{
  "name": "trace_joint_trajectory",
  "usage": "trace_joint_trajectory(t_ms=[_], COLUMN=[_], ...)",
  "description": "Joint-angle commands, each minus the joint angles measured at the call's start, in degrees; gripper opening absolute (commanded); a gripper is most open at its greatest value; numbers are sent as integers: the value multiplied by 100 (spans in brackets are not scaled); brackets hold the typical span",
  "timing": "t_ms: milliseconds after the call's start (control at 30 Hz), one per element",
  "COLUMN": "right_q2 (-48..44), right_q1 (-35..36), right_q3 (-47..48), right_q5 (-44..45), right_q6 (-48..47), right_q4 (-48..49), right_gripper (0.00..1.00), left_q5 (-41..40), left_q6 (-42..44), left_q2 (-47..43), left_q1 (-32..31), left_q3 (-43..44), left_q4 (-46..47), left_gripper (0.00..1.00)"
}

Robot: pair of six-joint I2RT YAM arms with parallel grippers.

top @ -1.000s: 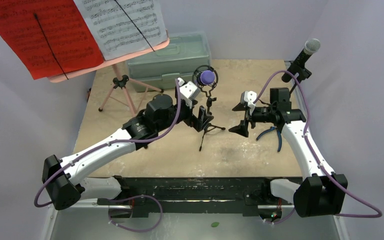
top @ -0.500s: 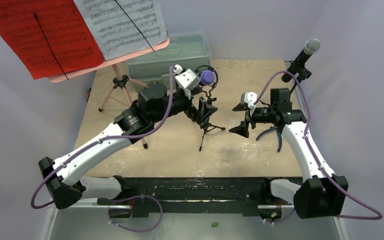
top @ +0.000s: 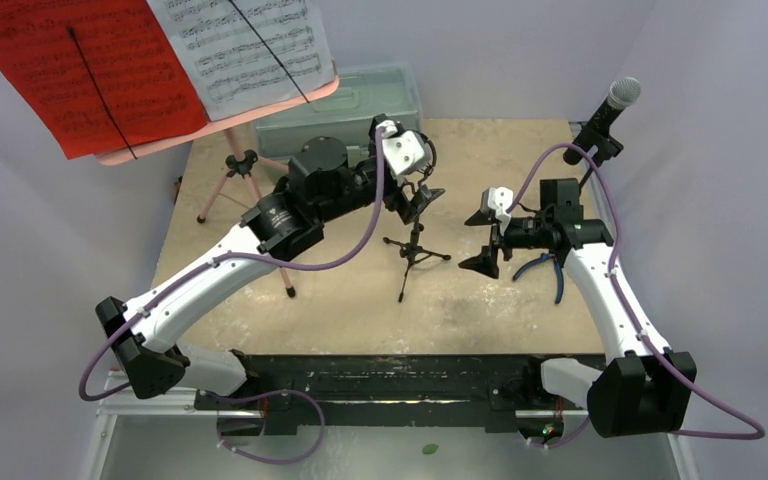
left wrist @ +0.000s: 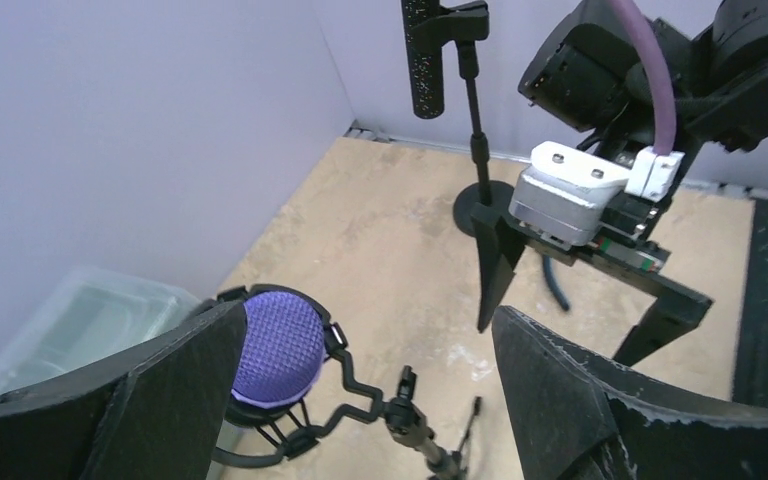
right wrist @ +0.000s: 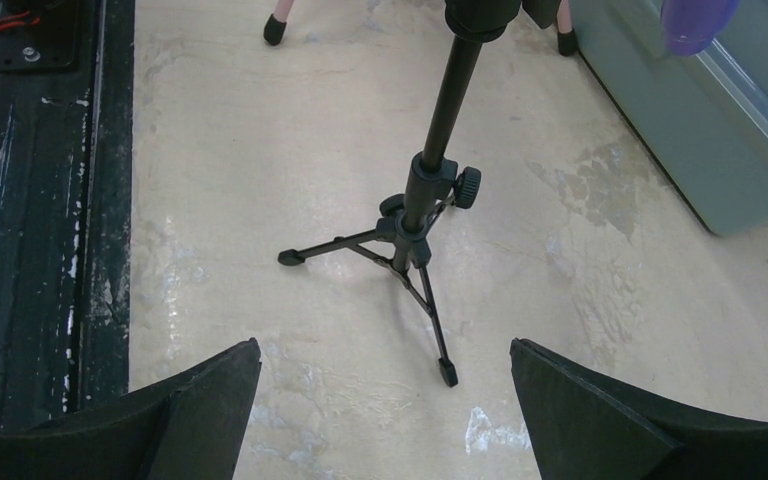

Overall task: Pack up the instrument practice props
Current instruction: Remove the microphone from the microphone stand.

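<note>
Just in front of the grey-green case (top: 360, 110), the purple microphone (left wrist: 278, 345) sits in a wiry black mount (left wrist: 352, 380) atop a small black tripod (right wrist: 415, 230) on the bench (top: 480, 300). It is probably light but top-heavy. The legs are thin and would tip easily, and the mesh head looks dentable, so take the stem under the mount. The left gripper (left wrist: 370, 315) is spread wide with a finger on each side of the head; I can't tell if it touches. The right gripper (right wrist: 385, 345) is also spread and empty, right of the case, facing the tripod legs.

Counts:
- two microphones, the black silver-headed microphone (top: 610, 110) far right of the case
- one pink tripod (top: 245, 175) left of the case
- one red page (top: 80, 70)
- one white page (top: 250, 45)
- one pliers (top: 550, 270)
</note>
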Motion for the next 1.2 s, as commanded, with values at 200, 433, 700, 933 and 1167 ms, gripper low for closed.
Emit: trace_joint_trajectory(t_ms=[200,433,700,933,1167], right_q2=[-115,-56,-23,-21,-11], right_q1=[-11,-14,-10,-13,-13], right_q3=[170,206,203,204,193], right_q5=[-150,-173,-173,-156,-147], right_q6=[-280,-392,-407,-436,-447], right_q4=[-222,-338,-358,-376,-385], right_gripper=[99,99,99,99,99], left_q5=[-354,654,1319,1633,1559], left_q6=[2718,1878,1329,1331,1538], left_q2=[-155,-116,186,352,492], left_q1=[116,948,1092,1095,1093], left_q3=[-662,-1117,-1210,-1198,-1141], left_q4=[1189,1997,2677,2644,2355], left_gripper=[87,87,84,82,74])
